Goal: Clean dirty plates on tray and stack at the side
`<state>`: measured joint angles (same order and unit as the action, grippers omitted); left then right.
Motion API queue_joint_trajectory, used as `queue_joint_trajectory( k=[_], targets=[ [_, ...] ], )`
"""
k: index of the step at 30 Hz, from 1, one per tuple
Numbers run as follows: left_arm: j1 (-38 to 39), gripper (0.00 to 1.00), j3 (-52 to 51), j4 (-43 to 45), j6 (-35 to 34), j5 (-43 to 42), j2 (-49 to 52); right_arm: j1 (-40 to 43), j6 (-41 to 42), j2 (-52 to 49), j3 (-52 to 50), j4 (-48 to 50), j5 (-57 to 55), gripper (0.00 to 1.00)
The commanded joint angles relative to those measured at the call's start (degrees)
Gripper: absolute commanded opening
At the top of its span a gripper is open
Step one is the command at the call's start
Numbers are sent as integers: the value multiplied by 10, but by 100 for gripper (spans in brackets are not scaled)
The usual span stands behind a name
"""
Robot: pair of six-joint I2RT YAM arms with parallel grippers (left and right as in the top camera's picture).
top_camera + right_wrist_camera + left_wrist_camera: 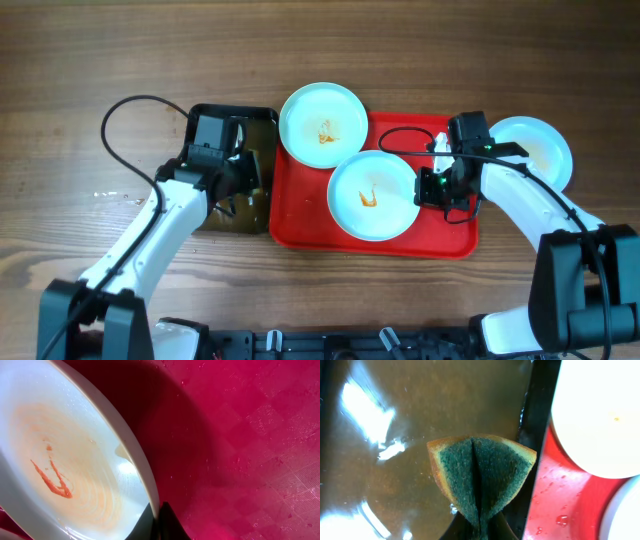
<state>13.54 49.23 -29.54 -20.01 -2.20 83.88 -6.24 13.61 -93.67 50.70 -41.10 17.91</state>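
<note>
Three pale plates show from overhead. One smeared plate point(322, 123) sits at the red tray's point(300, 215) back left corner. A second smeared plate point(372, 195) lies mid-tray, and my right gripper point(424, 190) is shut on its right rim; the wrist view shows the rim point(142, 477) pinched between the fingers point(159, 522), lifted above the tray point(250, 435). A third plate point(535, 150) lies on the table right of the tray. My left gripper point(243, 178) is shut on a green sponge point(482, 472) over the black tub point(395, 435).
The black tub point(262, 120) stands against the tray's left side and holds brownish water. Black cables loop from the grippers and run along both arms. Water drops lie on the tray point(560, 510). The wooden table extends all around.
</note>
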Motion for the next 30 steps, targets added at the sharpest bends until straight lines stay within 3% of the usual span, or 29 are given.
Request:
queue_joint_trajectory(
  k=[1, 5, 9, 15, 25, 27, 30],
  targets=[
    [1, 4, 5, 2, 1, 8, -34, -3, -1, 9, -2, 3, -3, 4],
    [1, 4, 6, 9, 1, 8, -39, -3, -1, 9, -2, 3, -3, 4],
    [1, 4, 6, 86, 2, 63, -66, -3, -1, 9, -2, 3, -3, 4],
    [1, 4, 6, 171, 3, 64, -68, -3, -1, 9, -2, 3, -3, 4],
    [1, 4, 6, 160, 2, 63, -67, -3, -1, 9, -2, 3, -3, 4],
    [1, 4, 5, 132, -6, 30, -63, -3, -1, 9, -2, 3, -3, 4],
    [1, 4, 5, 77, -59, 9, -25, -3, -1, 9, -2, 3, -3, 4]
  ],
)
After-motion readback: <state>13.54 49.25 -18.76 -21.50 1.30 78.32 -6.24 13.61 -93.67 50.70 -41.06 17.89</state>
